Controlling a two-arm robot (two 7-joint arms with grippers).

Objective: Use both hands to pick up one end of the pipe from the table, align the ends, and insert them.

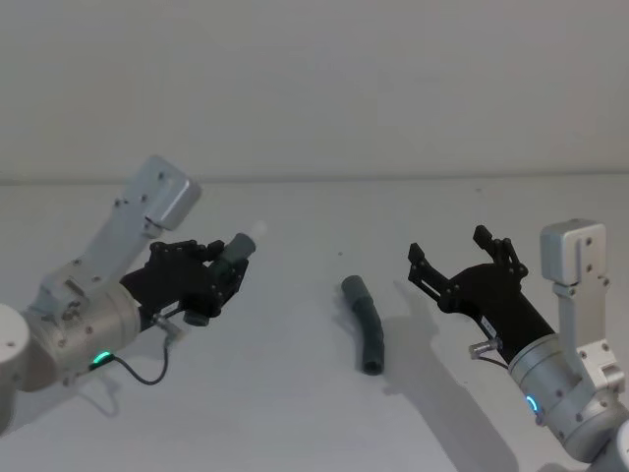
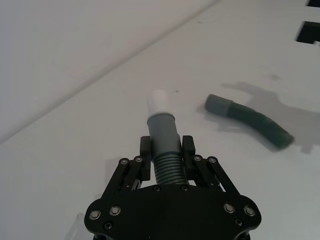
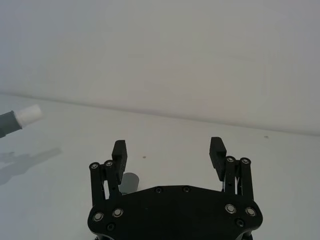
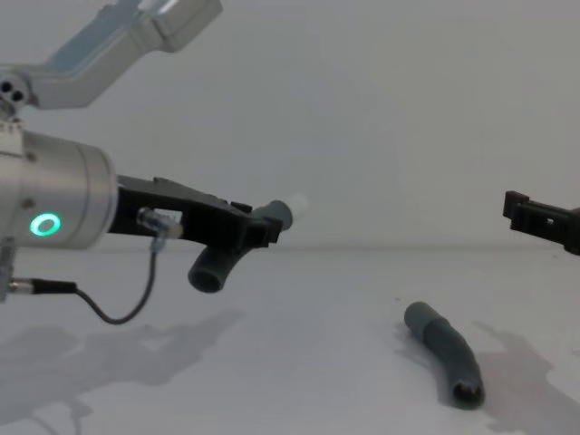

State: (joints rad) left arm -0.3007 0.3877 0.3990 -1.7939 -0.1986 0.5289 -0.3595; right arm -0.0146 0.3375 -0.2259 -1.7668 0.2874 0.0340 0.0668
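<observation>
left gripper: my left gripper (image 1: 224, 270) (image 2: 166, 147) (image 4: 258, 227) is up off the table (image 1: 295, 413) on my left side, fingers clamped narrow on the ribbed part of the held hose piece (image 1: 234, 254) (image 2: 164, 135) (image 4: 213, 267)

held hose piece, axis: the long axis runs straight out along my fingers. In the head view it goes from near-left to far-right, and in the chest view it rises toward the tip

held hose piece, pointing: the white tip (image 1: 257, 229) (image 2: 160, 101) (image 3: 29, 114) (image 4: 297, 205) leads, away from me and toward my right side. The smooth grey cuff (image 2: 161, 125) sits just past my fingertips, and the other end hangs below the gripper in the chest view

right gripper: my right gripper (image 1: 448, 248) (image 3: 168, 147) is on my right, in the air, jaws spread wide with nothing between them

lying hose piece: the lying hose piece (image 1: 366, 324) (image 2: 250, 120) (image 4: 446, 349) is flat on the table between the grippers, nearer the right one, touching neither

lying hose piece, axis: it runs roughly near to far with a slight bend, the far end leaning to my left

lying hose piece, pointing: the hollow mouth (image 4: 465, 391) (image 1: 373, 367) faces back toward me and is dark inside. A smooth cuff is at the far end
</observation>
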